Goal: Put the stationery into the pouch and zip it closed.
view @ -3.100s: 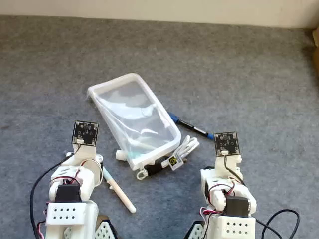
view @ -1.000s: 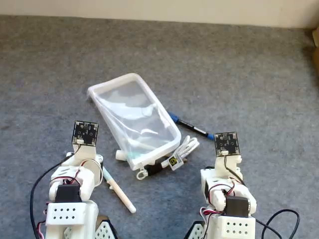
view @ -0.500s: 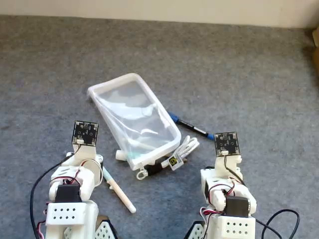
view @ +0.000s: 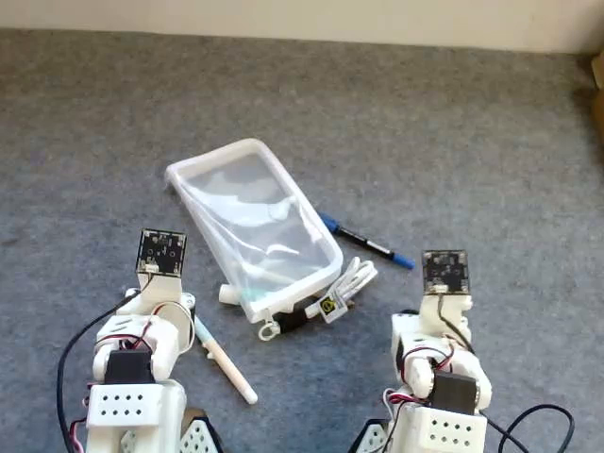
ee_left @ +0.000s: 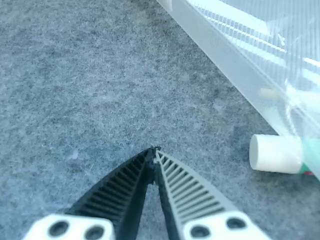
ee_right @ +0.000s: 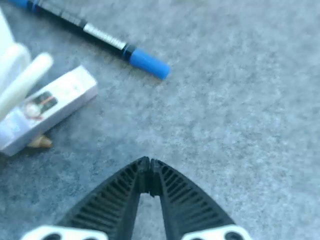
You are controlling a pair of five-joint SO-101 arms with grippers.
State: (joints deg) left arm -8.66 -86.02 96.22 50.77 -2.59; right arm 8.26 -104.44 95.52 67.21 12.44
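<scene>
A clear pouch (view: 253, 226) with a white zip edge lies flat at the middle of the grey carpet. Against its right side rest a black pen with a blue cap (view: 366, 245), a white packet (view: 347, 280) and a small black piece (view: 293, 317). A white pen (view: 225, 359) lies beside the left arm (view: 160, 283). My left gripper (ee_left: 154, 151) is shut and empty, just short of the pouch's edge (ee_left: 235, 75) and a white cylinder end (ee_left: 272, 153). My right gripper (ee_right: 149, 162) is shut and empty, short of the blue cap (ee_right: 147, 64) and the white packet (ee_right: 47, 107).
Grey carpet runs all round the pouch, with open room at the back and to the right. A pale wall edge (view: 302, 19) runs along the far side. The zip's ring pull (view: 269, 330) hangs at the pouch's near corner.
The right arm has shifted a little to the right, uncovering the pen's blue cap. The left arm and the objects have stayed put.
</scene>
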